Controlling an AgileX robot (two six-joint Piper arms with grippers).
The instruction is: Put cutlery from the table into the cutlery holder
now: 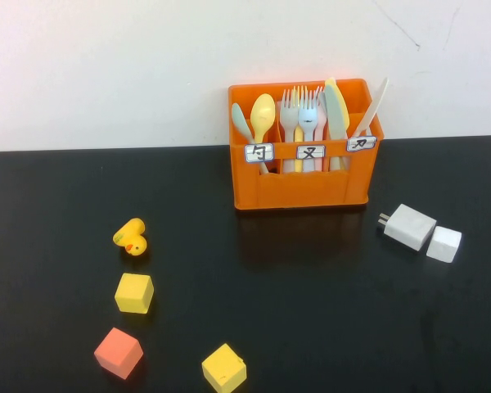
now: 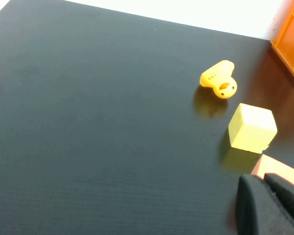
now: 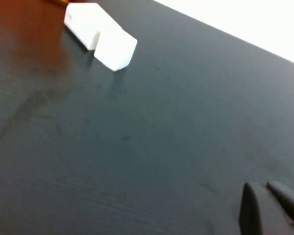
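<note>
The orange cutlery holder (image 1: 303, 184) stands at the back of the black table (image 1: 311, 311); its corner shows in the left wrist view (image 2: 291, 44). A pale mint-green knife (image 1: 332, 110) and a light blue fork (image 1: 310, 110) stand upright in it among other forks, spoons and a white knife. No cutlery lies on the table. Neither arm shows in the high view. My left gripper (image 2: 260, 178) is shut and empty, well above the table near a pink block (image 2: 279, 171). My right gripper (image 3: 259, 186) is shut and empty above bare table.
A white charger block (image 1: 409, 226) and a white cube (image 1: 443, 244) lie right of the holder; both show in the right wrist view (image 3: 85, 22). A yellow duck (image 1: 132, 237), two yellow blocks (image 1: 134, 292) (image 1: 224, 368) and the pink block (image 1: 119, 353) lie front left.
</note>
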